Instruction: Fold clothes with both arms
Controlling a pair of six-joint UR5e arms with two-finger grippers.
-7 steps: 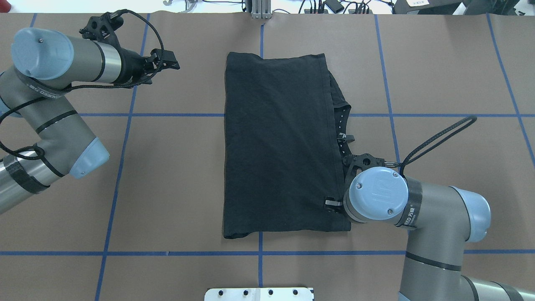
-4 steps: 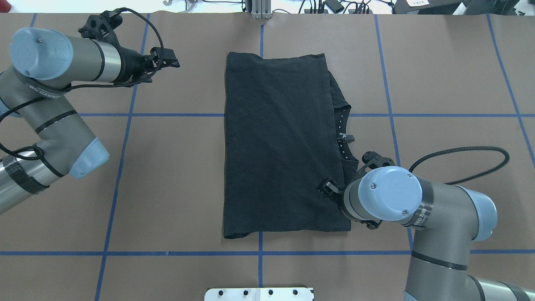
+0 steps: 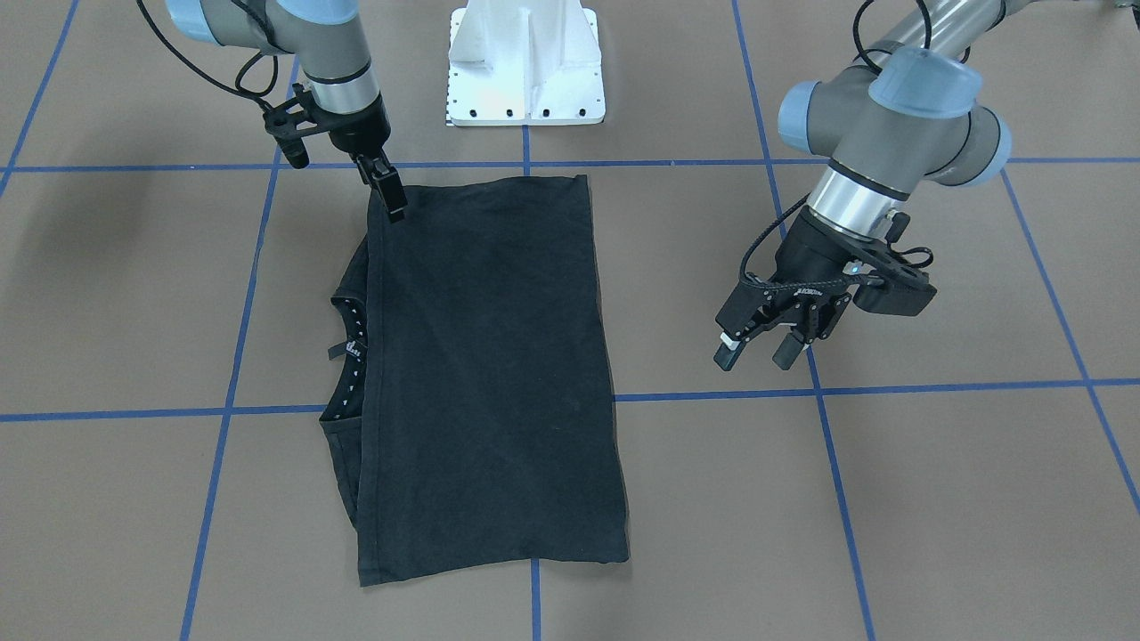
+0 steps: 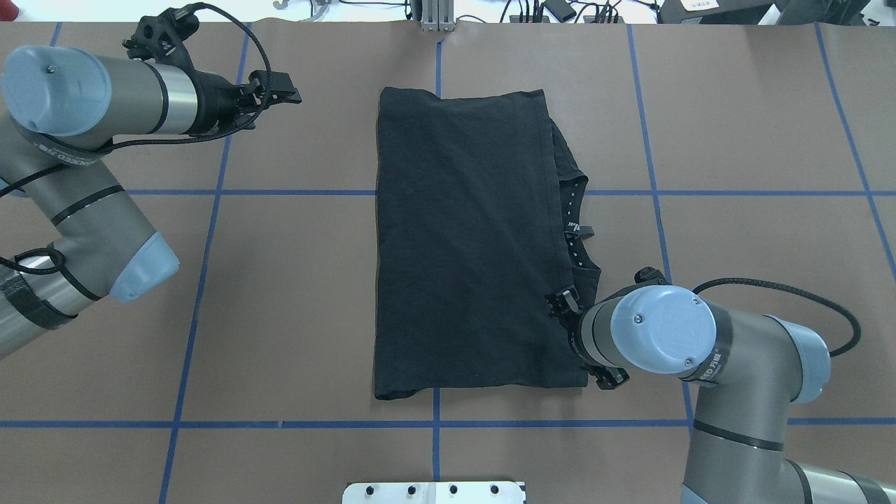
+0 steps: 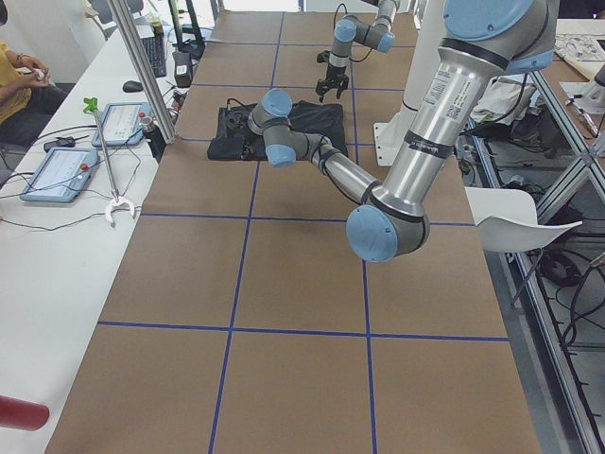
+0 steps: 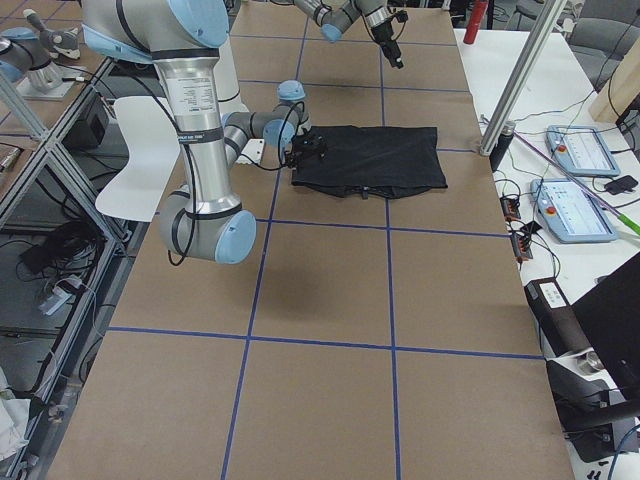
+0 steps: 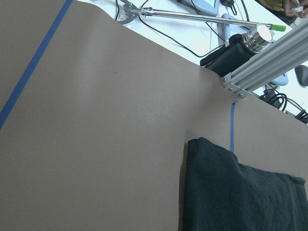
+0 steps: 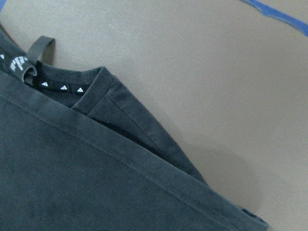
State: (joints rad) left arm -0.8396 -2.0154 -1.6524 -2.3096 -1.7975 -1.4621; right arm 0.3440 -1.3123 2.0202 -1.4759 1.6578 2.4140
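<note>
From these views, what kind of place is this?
Probably a robotics lab workcell: left arm and right arm over a tape-gridded table, control tablets on a side bench, aluminium frame post.

Bright, even light falls from above on the brown desk (image 4: 294,280), and nothing throws a hard edge. Shadows are faint and soft: a dim patch at the left of the front-facing view, a blurred one on the desk below the right arm (image 6: 190,130), and a grey smudge beside the T-shirt (image 8: 96,183) in the right wrist view. From overhead the black T-shirt looks nearly flat, its creases barely showing. In the left wrist view the white side desk (image 7: 166,26) is washed out and a metal cap (image 7: 262,32) glints. In the side views, grid lines converge steeply and an upright post (image 6: 520,70) leans. Both wrist pictures are slightly soft.
</note>
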